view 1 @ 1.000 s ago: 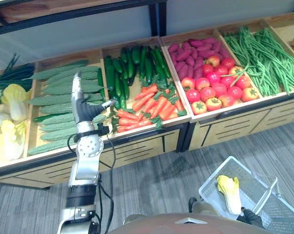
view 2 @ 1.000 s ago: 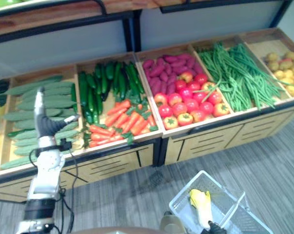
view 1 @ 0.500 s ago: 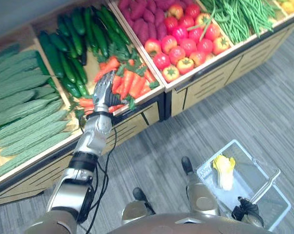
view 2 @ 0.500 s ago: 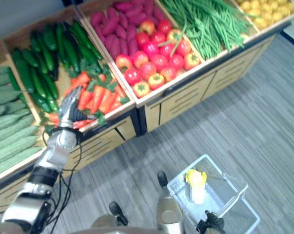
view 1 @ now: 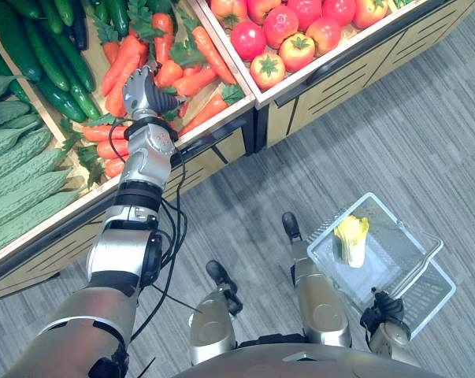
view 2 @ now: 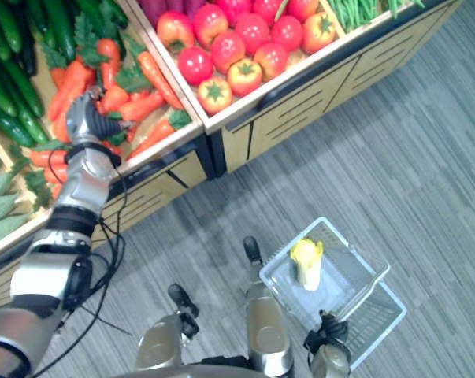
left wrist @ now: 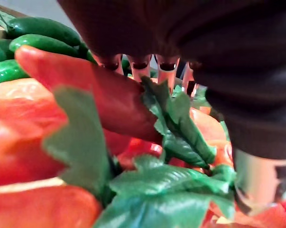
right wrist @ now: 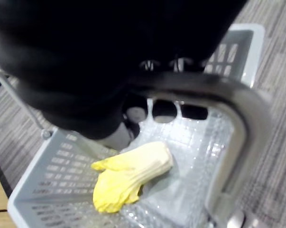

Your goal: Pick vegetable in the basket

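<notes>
The vegetable to be picked, as I judge it, is one of the carrots (view 1: 125, 67) heaped toward the front edge of their crate (view 1: 221, 118), none of which has reached the basket yet. The left hand (view 1: 146, 90) is down on this heap near the crate's front edge. Its wrist view shows one carrot (left wrist: 81, 88) lying crosswise right under it, green leafy tops (left wrist: 176, 128) bunched against it. The hand has not yet closed on that carrot, since its fingers are still partly spread and closing. The arm reaches straight in over the front edge, probably because the nearest carrots need the shortest reach. Dark cucumbers (view 1: 48, 55) fill the crate's left side, and tomatoes (view 1: 300, 31) fill the next crate to the right. Ribbed gourds (view 1: 16, 181) lie to the left of the cucumbers. The basket (view 1: 402, 235) hangs low over the floor (view 1: 379, 134), well apart from the stand, with the right hand (view 1: 385, 309) curled round its handle (right wrist: 237, 123). Carried this way its mouth stays level and open for a drop. A yellow cabbage (view 1: 350, 240) already lies inside, near the basket's left edge.
</notes>
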Robot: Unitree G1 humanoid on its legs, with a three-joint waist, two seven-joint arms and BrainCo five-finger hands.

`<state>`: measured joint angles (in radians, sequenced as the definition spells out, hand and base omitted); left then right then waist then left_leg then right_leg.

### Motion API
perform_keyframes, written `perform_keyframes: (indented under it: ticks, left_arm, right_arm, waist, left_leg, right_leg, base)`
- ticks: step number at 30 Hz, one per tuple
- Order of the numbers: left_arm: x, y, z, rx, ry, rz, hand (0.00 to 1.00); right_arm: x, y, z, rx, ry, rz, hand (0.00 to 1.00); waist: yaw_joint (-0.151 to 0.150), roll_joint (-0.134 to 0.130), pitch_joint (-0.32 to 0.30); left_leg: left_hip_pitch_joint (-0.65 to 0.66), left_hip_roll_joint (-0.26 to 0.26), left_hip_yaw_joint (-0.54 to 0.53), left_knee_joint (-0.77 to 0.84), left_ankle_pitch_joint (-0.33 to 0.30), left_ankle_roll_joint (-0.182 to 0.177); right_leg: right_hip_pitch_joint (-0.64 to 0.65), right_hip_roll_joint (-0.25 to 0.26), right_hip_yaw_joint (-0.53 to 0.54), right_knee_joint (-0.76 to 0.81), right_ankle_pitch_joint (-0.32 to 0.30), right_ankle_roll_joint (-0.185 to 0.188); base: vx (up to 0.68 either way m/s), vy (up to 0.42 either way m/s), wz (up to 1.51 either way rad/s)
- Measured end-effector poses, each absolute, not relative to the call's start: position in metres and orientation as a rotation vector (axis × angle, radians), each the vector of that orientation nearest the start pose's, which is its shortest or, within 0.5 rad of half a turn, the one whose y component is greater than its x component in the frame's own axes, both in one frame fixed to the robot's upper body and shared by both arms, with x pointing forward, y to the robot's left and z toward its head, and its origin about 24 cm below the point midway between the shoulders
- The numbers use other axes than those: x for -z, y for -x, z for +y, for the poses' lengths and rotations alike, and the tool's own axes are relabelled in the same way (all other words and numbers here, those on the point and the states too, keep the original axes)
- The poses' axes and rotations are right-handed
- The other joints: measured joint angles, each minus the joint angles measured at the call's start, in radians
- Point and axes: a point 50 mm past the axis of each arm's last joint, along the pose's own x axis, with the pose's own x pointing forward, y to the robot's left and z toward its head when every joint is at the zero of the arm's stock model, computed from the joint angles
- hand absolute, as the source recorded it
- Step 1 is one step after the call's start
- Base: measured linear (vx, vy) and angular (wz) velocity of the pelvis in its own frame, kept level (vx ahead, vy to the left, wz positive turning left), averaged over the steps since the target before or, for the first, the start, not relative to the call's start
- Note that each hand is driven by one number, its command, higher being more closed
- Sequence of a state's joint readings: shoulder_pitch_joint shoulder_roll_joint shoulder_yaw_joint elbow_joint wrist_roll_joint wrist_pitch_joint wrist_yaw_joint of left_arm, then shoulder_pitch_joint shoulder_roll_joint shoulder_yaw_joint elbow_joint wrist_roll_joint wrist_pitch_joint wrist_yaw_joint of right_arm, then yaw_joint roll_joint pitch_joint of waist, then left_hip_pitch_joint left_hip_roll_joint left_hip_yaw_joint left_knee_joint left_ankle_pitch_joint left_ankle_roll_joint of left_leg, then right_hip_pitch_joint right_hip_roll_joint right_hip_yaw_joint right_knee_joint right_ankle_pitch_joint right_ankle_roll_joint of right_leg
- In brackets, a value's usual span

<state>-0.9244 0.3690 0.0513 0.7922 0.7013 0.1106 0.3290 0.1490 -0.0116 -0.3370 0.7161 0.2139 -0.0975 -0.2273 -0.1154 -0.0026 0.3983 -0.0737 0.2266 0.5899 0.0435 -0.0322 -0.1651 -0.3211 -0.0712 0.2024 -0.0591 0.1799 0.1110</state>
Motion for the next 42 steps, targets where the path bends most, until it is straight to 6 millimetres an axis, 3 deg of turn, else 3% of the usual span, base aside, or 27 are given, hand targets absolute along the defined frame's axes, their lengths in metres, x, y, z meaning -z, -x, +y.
perform_keyframes:
  ticks: [4,7,11,17,23,30,31,37,42]
  left_arm:
    - [-0.185,-0.397,0.221,-0.47,-0.986,-0.162,1.0]
    - [-0.18,-0.398,0.206,-0.408,-1.027,-0.171,1.0]
    - [-0.2,-0.388,0.183,-0.373,-1.07,-0.342,1.0]
    - [-0.196,-0.372,0.189,-0.374,-1.103,-0.401,1.0]
    - [-0.192,-0.36,0.193,-0.374,-1.114,-0.434,1.0]
    - [-0.185,-0.34,0.165,-0.283,-1.171,-0.59,1.0]
    - [-0.184,-0.339,0.165,-0.277,-1.177,-0.593,0.0]
    - [-0.157,-0.343,0.172,-0.256,-1.171,-0.47,0.0]
    - [-0.13,-0.342,0.2,-0.312,-1.164,-0.28,0.0]
  right_arm:
    - [0.123,-0.122,-0.233,0.693,-0.194,0.745,1.0]
    - [0.125,-0.12,-0.233,0.692,-0.196,0.759,1.0]
    - [0.13,-0.113,-0.234,0.708,-0.204,0.793,1.0]
    - [0.14,-0.091,-0.238,0.745,-0.225,0.889,1.0]
    - [0.144,-0.081,-0.241,0.749,-0.2,0.938,1.0]
    - [0.135,-0.073,-0.249,0.773,-0.176,0.895,1.0]
    - [0.134,-0.073,-0.249,0.771,-0.172,0.893,1.0]
    - [0.134,-0.072,-0.242,0.738,-0.144,0.9,1.0]
    - [0.136,-0.064,-0.241,0.732,-0.134,0.924,1.0]
  waist:
    - [0.003,0.0,0.0]
    - [-0.001,0.001,-0.001]
    - [0.0,0.011,-0.008]
    - [0.002,0.041,-0.118]
    - [0.019,0.043,-0.182]
    - [0.013,0.03,-0.224]
    - [0.012,0.026,-0.228]
    - [-0.001,-0.007,-0.254]
    - [-0.003,-0.009,-0.255]
  left_leg:
    - [0.008,0.0,-0.009,0.0,0.0,0.0]
    - [0.04,-0.003,-0.028,-0.005,0.0,0.0]
    - [0.083,-0.015,-0.068,-0.007,-0.003,0.004]
    - [0.133,-0.034,-0.104,-0.027,-0.007,0.01]
    - [0.171,-0.055,-0.11,-0.044,-0.008,0.012]
    - [0.217,-0.082,-0.107,-0.063,-0.009,0.018]
    - [0.219,-0.084,-0.106,-0.063,-0.01,0.019]
    - [0.257,-0.093,-0.076,-0.077,-0.011,0.02]
    - [0.267,-0.1,-0.059,-0.08,-0.02,0.014]
  right_leg:
    - [0.014,-0.003,-0.011,0.0,-0.001,0.001]
    - [0.055,-0.005,-0.034,-0.001,-0.003,0.003]
    - [0.123,-0.019,-0.066,-0.007,-0.02,0.012]
    - [0.197,-0.036,-0.096,-0.035,-0.023,0.013]
    - [0.231,-0.053,-0.101,-0.035,-0.031,0.023]
    - [0.261,-0.074,-0.094,-0.028,-0.038,0.033]
    - [0.261,-0.075,-0.092,-0.027,-0.038,0.033]
    - [0.265,-0.072,-0.056,-0.012,-0.04,0.036]
    - [0.257,-0.073,-0.038,-0.003,-0.047,0.044]
  base:
    - [0.01,-0.002,0.07]
    - [0.01,0.011,0.15]
    - [0.0,0.016,0.21]
    - [0.01,0.014,0.14]
    - [-0.02,0.007,0.03]
    - [0.0,0.001,-0.02]
    - [-0.01,0.0,-0.12]
    - [-0.01,-0.018,-0.16]
    - [-0.02,-0.029,-0.1]
